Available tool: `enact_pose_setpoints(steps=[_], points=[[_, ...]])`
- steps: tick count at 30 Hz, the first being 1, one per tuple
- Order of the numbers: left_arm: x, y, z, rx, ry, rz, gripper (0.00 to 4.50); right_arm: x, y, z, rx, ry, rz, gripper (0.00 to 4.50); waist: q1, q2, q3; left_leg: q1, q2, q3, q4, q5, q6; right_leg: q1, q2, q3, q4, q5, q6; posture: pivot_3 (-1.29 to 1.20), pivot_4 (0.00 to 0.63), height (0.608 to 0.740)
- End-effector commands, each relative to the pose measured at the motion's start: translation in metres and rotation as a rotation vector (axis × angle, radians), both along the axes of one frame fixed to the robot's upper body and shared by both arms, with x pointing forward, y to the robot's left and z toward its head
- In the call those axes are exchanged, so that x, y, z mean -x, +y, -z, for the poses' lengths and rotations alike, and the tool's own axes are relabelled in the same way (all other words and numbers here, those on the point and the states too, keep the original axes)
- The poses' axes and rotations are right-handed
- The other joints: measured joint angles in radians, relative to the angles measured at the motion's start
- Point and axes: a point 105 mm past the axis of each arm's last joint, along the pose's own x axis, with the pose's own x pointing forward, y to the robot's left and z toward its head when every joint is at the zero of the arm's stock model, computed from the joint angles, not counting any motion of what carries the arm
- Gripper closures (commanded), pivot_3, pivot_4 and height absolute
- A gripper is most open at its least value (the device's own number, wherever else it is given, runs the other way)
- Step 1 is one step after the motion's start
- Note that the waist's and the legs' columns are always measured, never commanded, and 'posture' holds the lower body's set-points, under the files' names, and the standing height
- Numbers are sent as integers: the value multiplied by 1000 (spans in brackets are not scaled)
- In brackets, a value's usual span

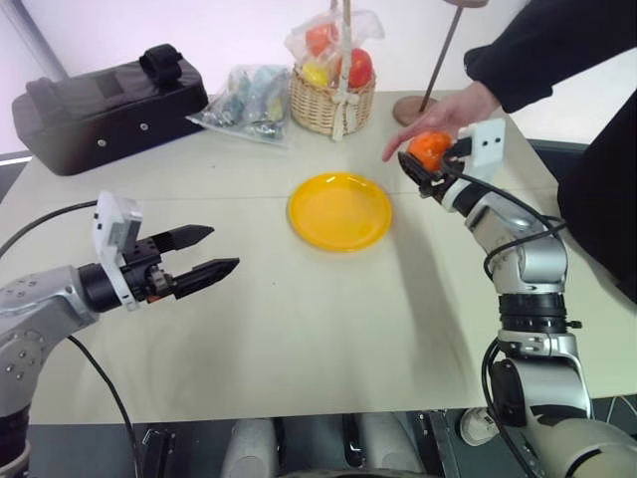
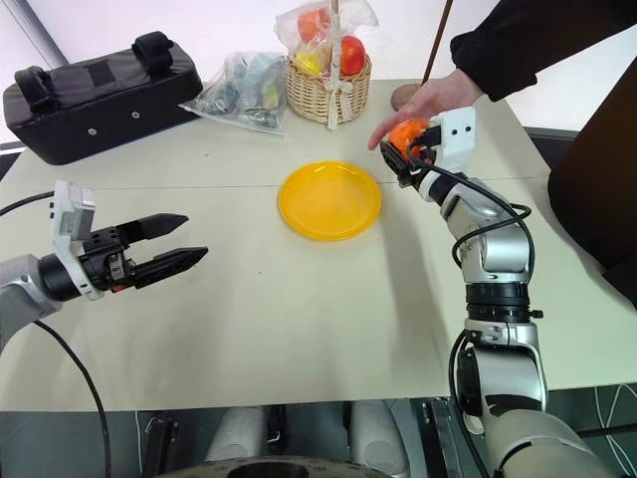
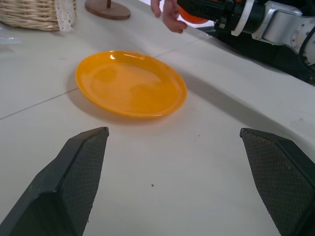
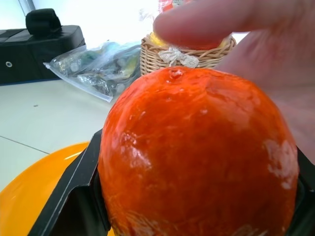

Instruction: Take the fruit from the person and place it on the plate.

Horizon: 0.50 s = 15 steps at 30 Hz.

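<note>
— Where is the orange fruit (image 1: 430,150)?
— Above the table's (image 1: 299,329) far right part, pinched by the right gripper (image 1: 422,165). The person's hand (image 1: 450,118) is touching it.
— The yellow plate (image 1: 339,211)?
— Mid-table, bare. The left gripper (image 1: 207,253) hangs spread apart near the left edge.

Over the pale counter (image 1: 299,329), the right end effector (image 1: 426,164) clamps a round orange fruit (image 1: 430,149) beneath the person's bare hand (image 1: 443,118), beside the glossy yellow round plate (image 1: 339,210), while the left end effector (image 1: 204,252) hovers spread apart.
</note>
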Motion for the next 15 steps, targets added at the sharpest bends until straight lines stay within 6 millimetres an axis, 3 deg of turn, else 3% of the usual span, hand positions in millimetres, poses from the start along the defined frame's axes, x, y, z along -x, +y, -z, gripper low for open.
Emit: enact_pose_setpoints(steps=[1,8,15], points=[[0,10,-2,-47,-37,-39,0,0,37,-3,5,26,-122,1465,-5,0,0,0,0,0,0,0,0,0,0,0,0,0,0,0,150,740],[2,24,20,-116,34,-109,0,-5,85,29,31,120,-225,1465,-22,0,0,0,0,0,-1,0,0,-1,0,0,0,0,0,0,150,740],[5,18,21,-101,22,-121,0,-8,95,47,43,176,-260,1465,-23,0,0,-1,0,0,-1,0,0,-1,-1,-1,0,0,0,0,150,740]])
